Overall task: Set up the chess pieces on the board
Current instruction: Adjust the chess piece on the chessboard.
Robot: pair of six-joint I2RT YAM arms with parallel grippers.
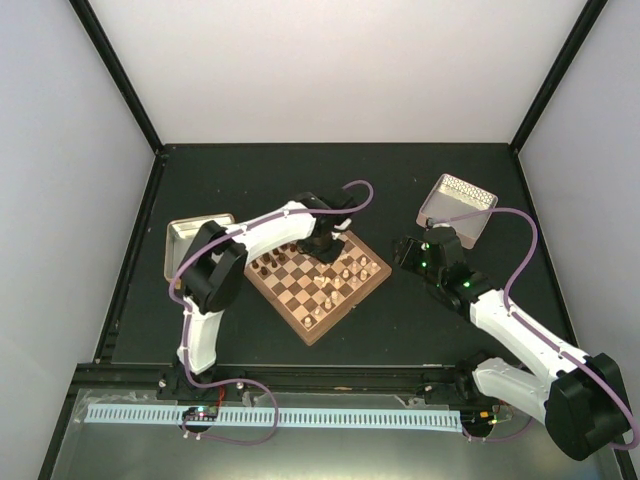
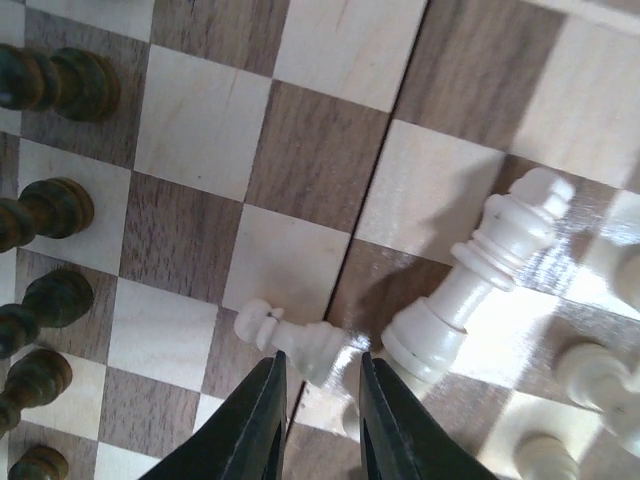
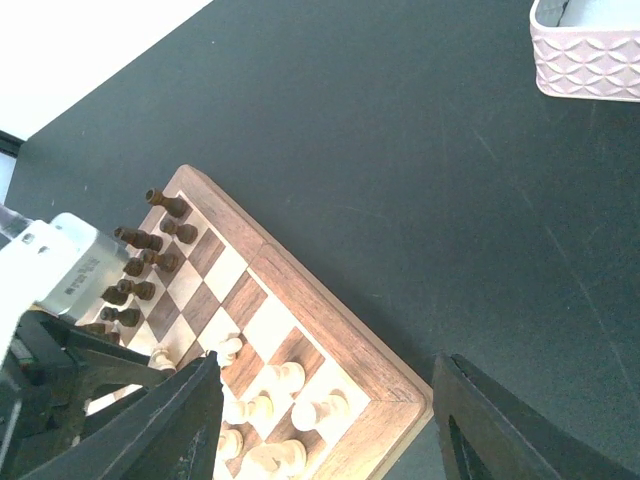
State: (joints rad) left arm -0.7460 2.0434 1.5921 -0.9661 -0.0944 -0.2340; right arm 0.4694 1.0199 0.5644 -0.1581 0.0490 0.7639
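the left gripper (image 2: 318,405) is seen closed narrowly on the base of a pale chess piece (image 2: 298,340), which is tilted over the board (image 1: 316,336) near its far side, beside a taller pale piece (image 2: 470,290). the right gripper (image 3: 328,370) is held wide open and empty, near the board's right corner.

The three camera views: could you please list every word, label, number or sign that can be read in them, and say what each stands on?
No readable text in any view.
The board: no letters or numbers on its rim.
The pinkish bin: only an embossed pattern.
The tray: plain.
The white slotted strip: only slots, no print.
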